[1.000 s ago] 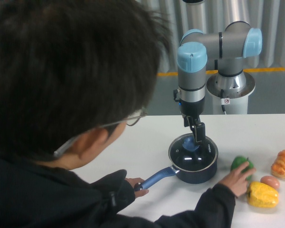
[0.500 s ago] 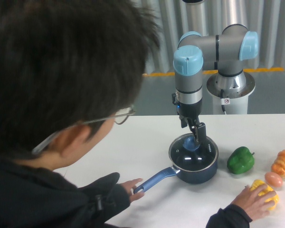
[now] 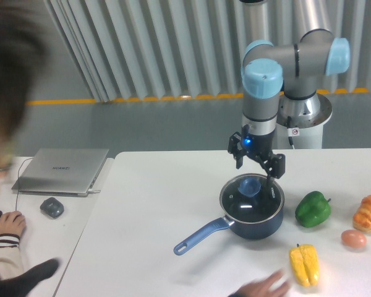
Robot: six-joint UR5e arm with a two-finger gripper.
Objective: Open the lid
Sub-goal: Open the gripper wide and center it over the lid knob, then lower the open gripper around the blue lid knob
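The person's head (image 3: pixel 3 93) no longer fills the left of the frame and sits at the far left edge, uncovering a closed laptop (image 3: pixel 62 170) and a mouse (image 3: pixel 52 207); the hand is off the saucepan handle (image 3: pixel 201 236); the gripper (image 3: pixel 257 166) has risen off the blue knob (image 3: pixel 250 186) and turned, fingers spread above the lid (image 3: pixel 251 197); the yellow pepper (image 3: pixel 304 264) now lies lower, nearer the bottom edge, a blurred hand (image 3: pixel 263 287) beside it.
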